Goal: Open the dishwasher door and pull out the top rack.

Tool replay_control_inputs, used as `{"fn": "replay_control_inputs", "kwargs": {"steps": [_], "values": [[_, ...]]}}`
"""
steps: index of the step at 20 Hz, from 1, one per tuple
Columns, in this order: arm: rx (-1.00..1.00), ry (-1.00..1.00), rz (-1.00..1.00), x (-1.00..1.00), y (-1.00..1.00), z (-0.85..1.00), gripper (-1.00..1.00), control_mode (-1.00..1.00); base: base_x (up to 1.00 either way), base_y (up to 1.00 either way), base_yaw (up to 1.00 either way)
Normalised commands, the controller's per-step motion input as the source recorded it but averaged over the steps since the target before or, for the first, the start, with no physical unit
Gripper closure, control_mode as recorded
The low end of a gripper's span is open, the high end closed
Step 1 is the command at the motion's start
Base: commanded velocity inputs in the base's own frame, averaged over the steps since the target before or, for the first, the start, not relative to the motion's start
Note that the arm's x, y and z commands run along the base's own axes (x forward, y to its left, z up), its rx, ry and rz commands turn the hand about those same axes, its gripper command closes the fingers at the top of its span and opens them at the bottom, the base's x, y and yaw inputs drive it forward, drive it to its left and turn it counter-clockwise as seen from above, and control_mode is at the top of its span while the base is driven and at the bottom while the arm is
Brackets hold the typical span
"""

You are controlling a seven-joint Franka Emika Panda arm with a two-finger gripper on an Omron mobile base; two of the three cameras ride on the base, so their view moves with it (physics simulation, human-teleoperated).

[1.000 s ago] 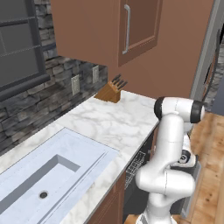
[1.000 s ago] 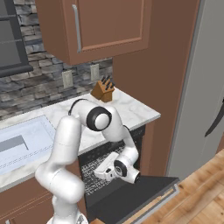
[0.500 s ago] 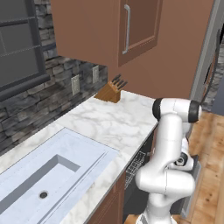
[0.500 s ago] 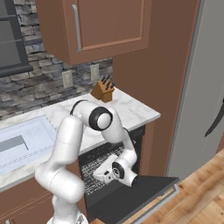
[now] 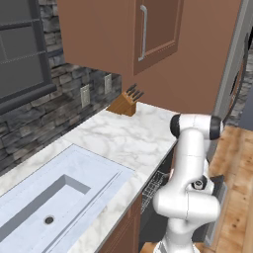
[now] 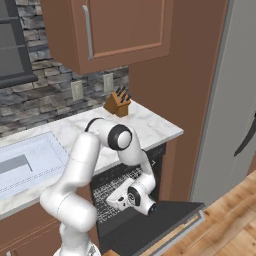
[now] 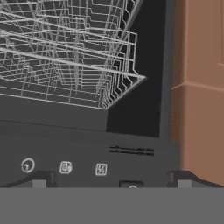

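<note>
Dark grey dishwasher door [image 6: 150, 222], grey-white wire top rack [image 7: 65, 57], white-marbled counter [image 5: 123, 141].

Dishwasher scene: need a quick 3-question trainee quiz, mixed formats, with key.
1. True or false: the dishwasher door is shut.
2. Multiple choice: the gripper is A) shut on the top rack B) open, holding nothing C) shut on the knife block.
3. Fill in: the knife block stands on the ___.

Key: 1 false, the door hangs open. 2 B. 3 marble counter.
</note>
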Motion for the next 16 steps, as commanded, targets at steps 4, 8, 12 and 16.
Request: {"fn": "replay_control_inputs", "kwargs": {"steps": [4,8,12,16], "values": [[0.00,0.00,-0.01,0.42,0.00,-0.42,-1.00,-1.00,0.00,0.00,0.00],[0.00,0.00,0.00,0.35,0.00,-0.46,-1.00,-1.00,0.00,0.00,0.00],[0.00,0.00,0.00,0.34,0.00,-0.36,-1.00,-1.00,0.00,0.00,0.00],[0.00,-0.04,0.00,0.26,0.00,-0.09,-1.00,-1.00,0.00,0.00,0.00]]}}
